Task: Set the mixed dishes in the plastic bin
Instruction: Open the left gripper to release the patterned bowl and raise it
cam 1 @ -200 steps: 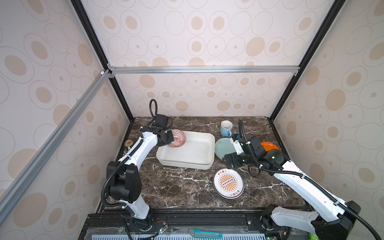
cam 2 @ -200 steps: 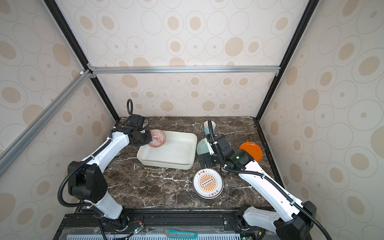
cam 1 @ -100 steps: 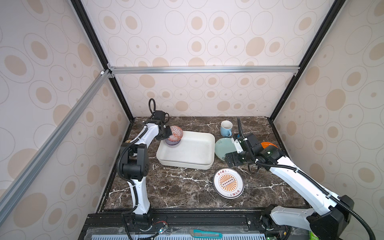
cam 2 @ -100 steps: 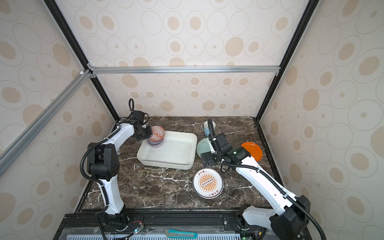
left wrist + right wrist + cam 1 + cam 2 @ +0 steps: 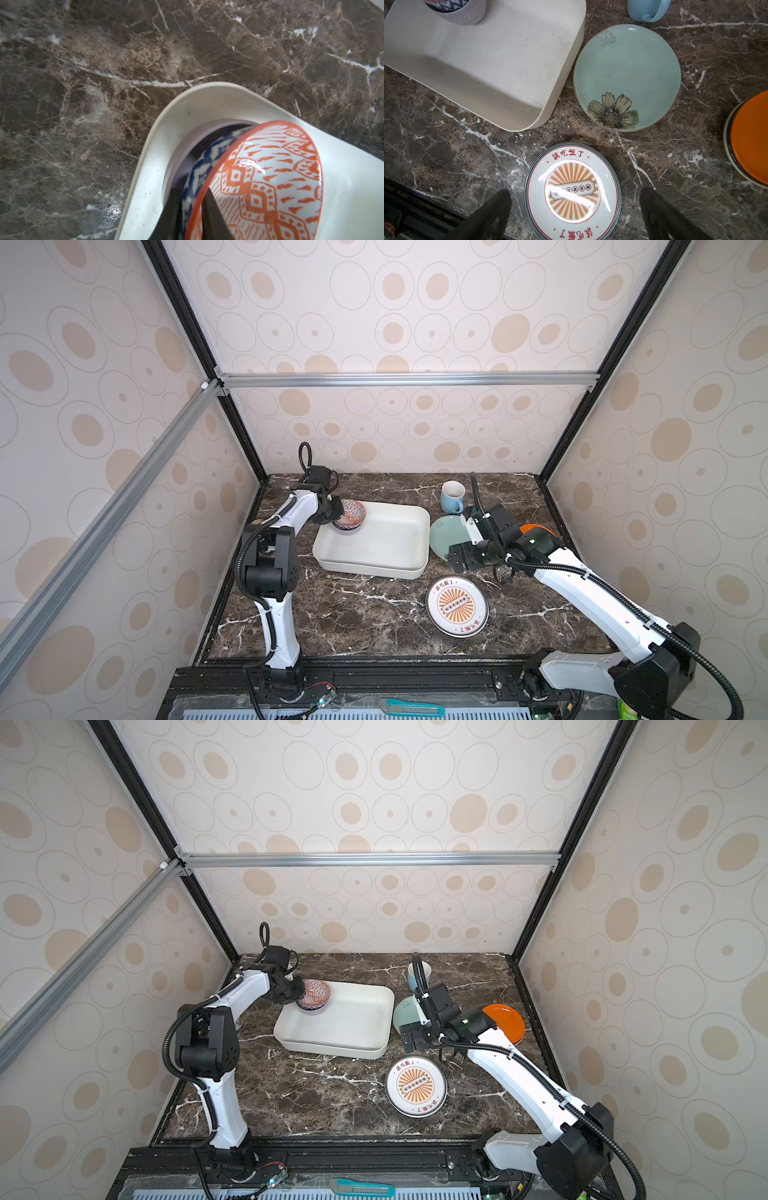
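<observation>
At the upper-left corner of the plastic bin [image 5: 374, 568], in both top views, the red-white patterned bowl [image 5: 270, 176] sits tilted inside the lavender bowl [image 5: 463, 17], so two dishes look delivered. The left gripper [image 5: 191, 190] has its jaws narrow, one finger on either side of the patterned bowl's rim; whether they pinch it or have let go I cannot tell.

Four pieces remain on the bench [image 5: 353, 622] right of the bin: the light-blue mug [image 5: 452, 497], the teal floral plate [image 5: 627, 68], the orange plate [image 5: 505, 1021] stacked on a cream-edged plate [image 5: 726, 145], and the orange-sunburst plate [image 5: 457, 606] lower down. The right gripper [image 5: 575, 195] hangs wide open and empty above that last plate.

All the crockery is round, glossy glazed ceramic. The bin is matte, scuffed white plastic with rounded corners, and the bench is dark veined marble.
</observation>
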{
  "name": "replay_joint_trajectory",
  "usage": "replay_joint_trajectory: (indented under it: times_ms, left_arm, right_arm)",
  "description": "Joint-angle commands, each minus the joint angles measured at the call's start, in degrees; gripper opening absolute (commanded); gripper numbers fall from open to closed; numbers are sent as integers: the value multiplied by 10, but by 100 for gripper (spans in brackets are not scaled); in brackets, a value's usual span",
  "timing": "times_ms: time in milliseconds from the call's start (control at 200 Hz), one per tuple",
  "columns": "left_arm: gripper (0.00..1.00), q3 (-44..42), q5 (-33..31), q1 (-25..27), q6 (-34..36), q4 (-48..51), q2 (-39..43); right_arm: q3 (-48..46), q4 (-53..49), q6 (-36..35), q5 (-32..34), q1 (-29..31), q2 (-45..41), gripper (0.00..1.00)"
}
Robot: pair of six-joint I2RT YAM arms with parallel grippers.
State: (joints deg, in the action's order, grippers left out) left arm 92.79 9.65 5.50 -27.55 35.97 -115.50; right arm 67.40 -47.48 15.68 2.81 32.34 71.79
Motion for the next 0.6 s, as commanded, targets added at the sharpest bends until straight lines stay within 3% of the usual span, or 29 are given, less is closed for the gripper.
replay_joint_trajectory:
  times_ms: [0, 185, 595]
  left_arm:
    - [24, -5, 10, -3, 9, -16, 19]
    - [36, -17, 6, -3, 13, -14, 34]
    - [42, -22, -18, -5, 19, -1, 76]
  right_arm:
    - [15, -13, -5, -2, -3, -11, 100]
    - [17, -13, 0, -9, -3, -8, 100]
    - [21, -17, 2, -15, -3, -13, 100]
